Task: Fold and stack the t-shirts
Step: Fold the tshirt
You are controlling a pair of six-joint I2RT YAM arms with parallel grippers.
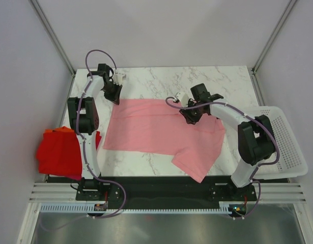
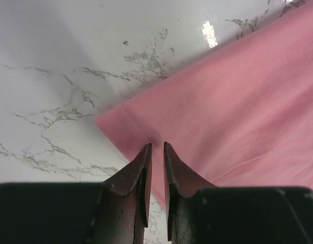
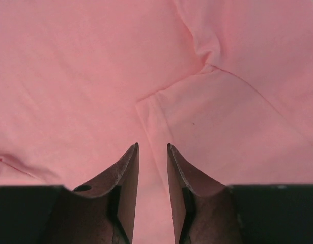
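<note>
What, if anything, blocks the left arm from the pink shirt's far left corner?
Probably nothing. The left gripper hovers right at that corner of the pink shirt, jaws slightly parted, and only the shirt and marble table show around it.

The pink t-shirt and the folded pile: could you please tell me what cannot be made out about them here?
- Pink t-shirt: in the top view the right gripper and right arm cover its far right edge.
- Folded pile: the left arm crosses its right side there; its shirts are too small to count.
- Left wrist view: frame edges crop the shirt; whether the left gripper touches cloth is unclear.
</note>
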